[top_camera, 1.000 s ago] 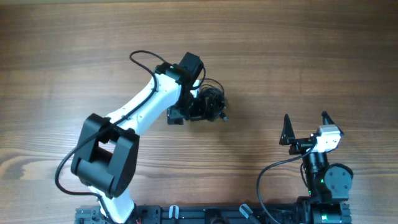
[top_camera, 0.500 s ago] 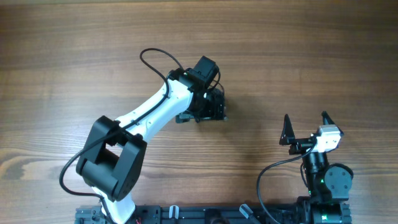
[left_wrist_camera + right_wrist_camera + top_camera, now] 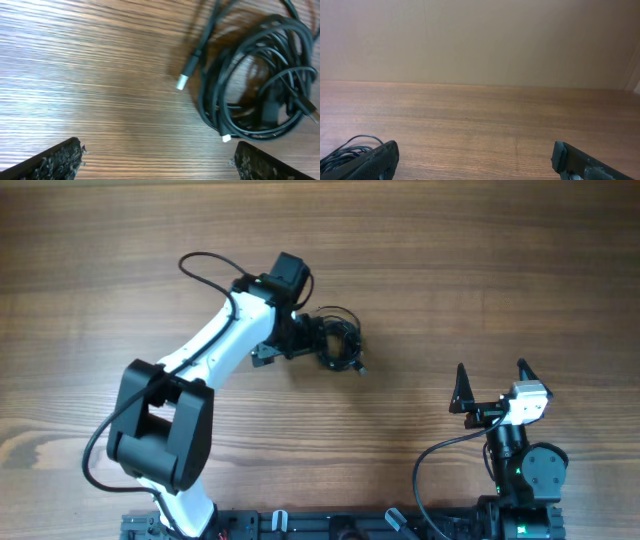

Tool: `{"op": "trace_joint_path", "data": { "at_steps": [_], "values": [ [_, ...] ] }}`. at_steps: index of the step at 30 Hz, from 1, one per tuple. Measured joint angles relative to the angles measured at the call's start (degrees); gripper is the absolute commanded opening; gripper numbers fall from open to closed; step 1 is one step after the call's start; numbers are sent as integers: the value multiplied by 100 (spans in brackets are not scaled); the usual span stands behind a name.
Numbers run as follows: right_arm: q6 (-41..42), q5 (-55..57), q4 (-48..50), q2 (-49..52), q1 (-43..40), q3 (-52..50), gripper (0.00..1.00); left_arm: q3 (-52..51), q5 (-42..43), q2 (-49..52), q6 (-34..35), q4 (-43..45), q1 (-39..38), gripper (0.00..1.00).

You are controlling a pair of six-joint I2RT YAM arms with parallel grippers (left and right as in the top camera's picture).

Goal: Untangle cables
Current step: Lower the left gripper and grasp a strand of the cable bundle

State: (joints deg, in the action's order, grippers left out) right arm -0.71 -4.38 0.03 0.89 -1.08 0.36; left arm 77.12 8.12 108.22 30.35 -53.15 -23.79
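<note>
the cables (image 3: 255,85) sit knotted at right of frame: light, limp, likely snaggy. best pinched at the loose plug end (image 3: 186,75). left claw (image 3: 157,152) and right claw (image 3: 491,380) gape empty.

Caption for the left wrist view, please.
Open left gripper facing a tangled coil of thin black cables on the wooden table, not touching it.
</note>
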Motion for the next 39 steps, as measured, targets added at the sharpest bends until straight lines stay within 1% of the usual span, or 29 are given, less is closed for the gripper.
{"op": "trace_joint_path", "data": {
  "at_steps": [7,18,39],
  "values": [
    [0,0,0,0,0,0,100,0,0,0,0,-15,138,100],
    [0,0,0,0,0,0,100,0,-234,0,0,-17,138,100],
    [0,0,0,0,0,0,100,0,-273,0,2,-15,138,100]
  ]
}}
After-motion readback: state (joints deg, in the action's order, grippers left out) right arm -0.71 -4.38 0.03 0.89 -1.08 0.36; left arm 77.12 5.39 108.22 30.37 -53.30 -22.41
